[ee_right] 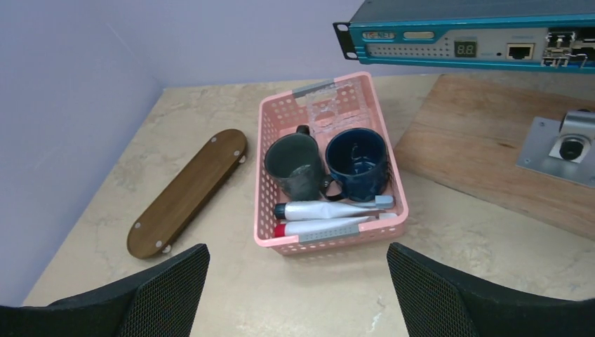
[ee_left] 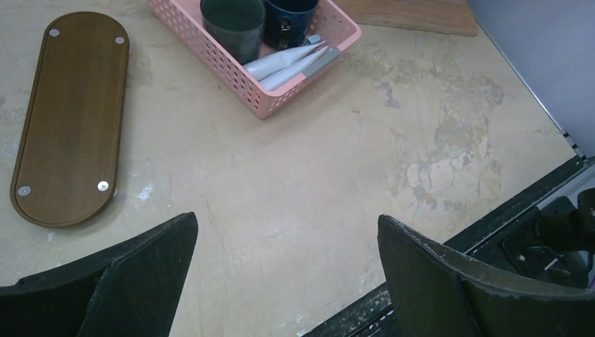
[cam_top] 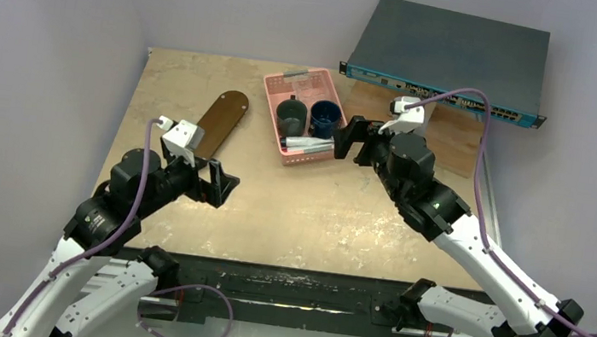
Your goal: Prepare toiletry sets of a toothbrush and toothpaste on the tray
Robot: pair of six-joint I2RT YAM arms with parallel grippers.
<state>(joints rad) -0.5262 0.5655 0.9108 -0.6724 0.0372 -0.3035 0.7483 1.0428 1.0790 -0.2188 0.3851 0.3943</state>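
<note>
The toothpaste [ee_right: 326,208] lies crosswise at the near end of the pink basket [ee_right: 330,242], straight ahead of the right tool [cam_top: 350,140], which gapes wide and empty, while the tray [ee_right: 186,193] sits leftward, nearer the equally wide left tool [cam_top: 220,185].

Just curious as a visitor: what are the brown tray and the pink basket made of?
The tray looks like dark wood, smooth with a slight sheen; faint grain runs along its length. The pink basket is probably moulded plastic with a matte finish, judging by its even colour and regular grid of holes.
</note>
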